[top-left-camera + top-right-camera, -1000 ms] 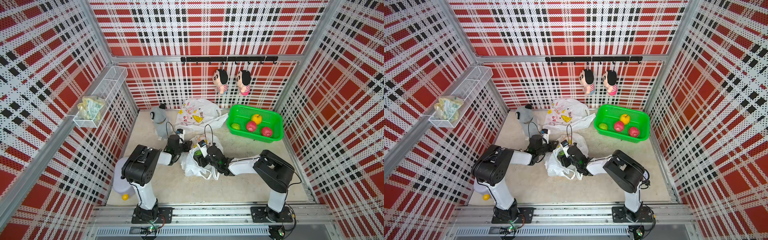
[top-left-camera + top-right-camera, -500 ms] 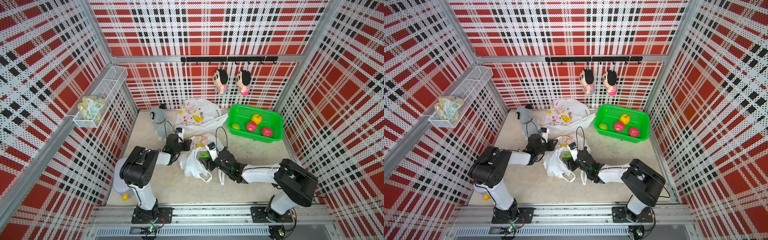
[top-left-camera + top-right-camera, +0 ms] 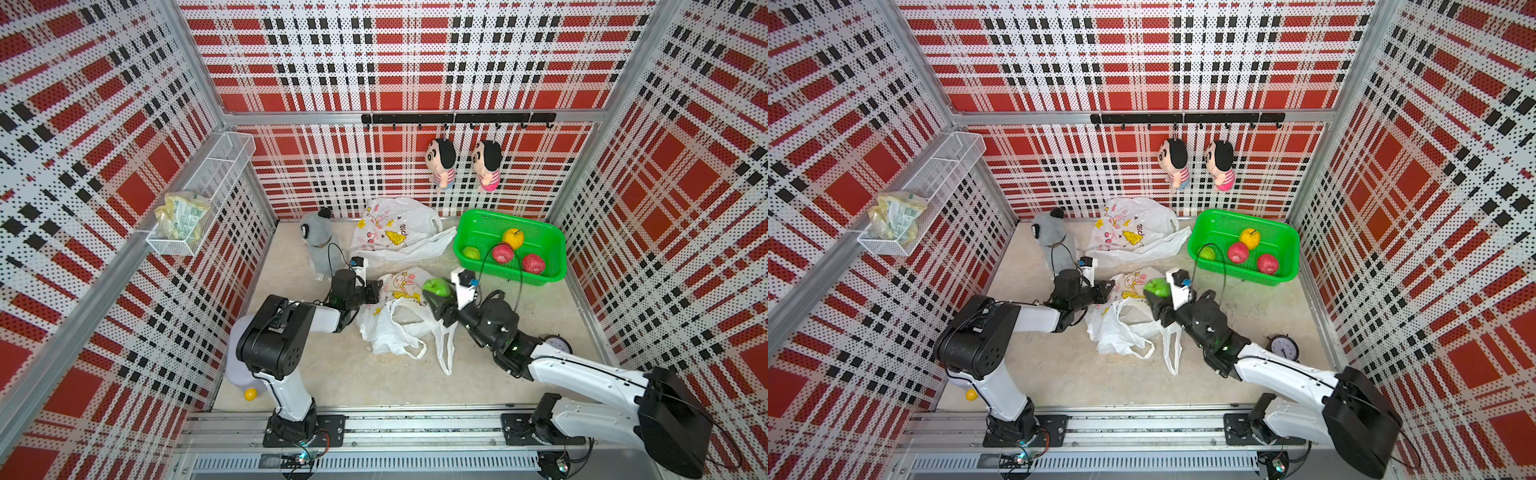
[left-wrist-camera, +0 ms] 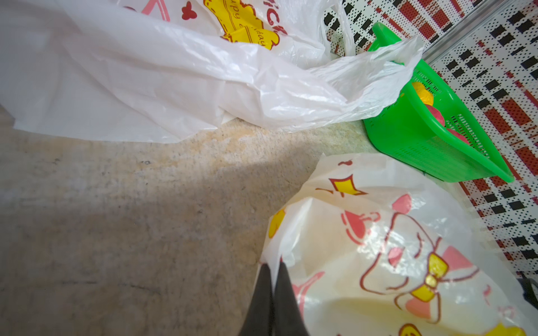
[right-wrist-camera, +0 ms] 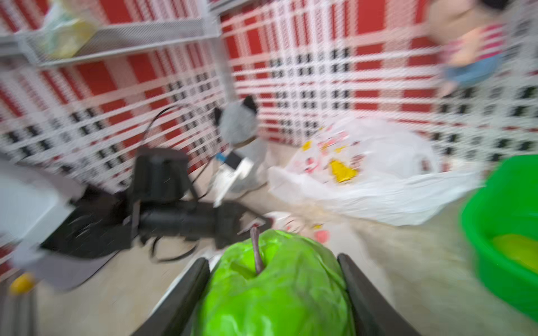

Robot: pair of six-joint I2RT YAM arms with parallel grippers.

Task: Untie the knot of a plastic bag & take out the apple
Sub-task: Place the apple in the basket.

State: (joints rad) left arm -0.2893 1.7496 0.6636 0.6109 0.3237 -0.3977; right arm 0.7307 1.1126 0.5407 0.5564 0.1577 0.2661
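Green apple (image 3: pixel 437 287) now out of bag (image 3: pixel 390 328), up over bench (image 3: pixel 353 374) middle; before, down at bag mouth. Right gripper (image 5: pixel 273 260) squeezes apple. Left gripper (image 4: pixel 273 264) pinches bag edge, jaws together. Two bags, one basket (image 3: pixel 478 226) in back right corner, four fruits (image 3: pixel 503 253) inside.

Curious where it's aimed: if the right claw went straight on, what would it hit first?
Likely the grey plush toy at back left or the back wall, beyond the right claw and its green apple. Depth is unclear.
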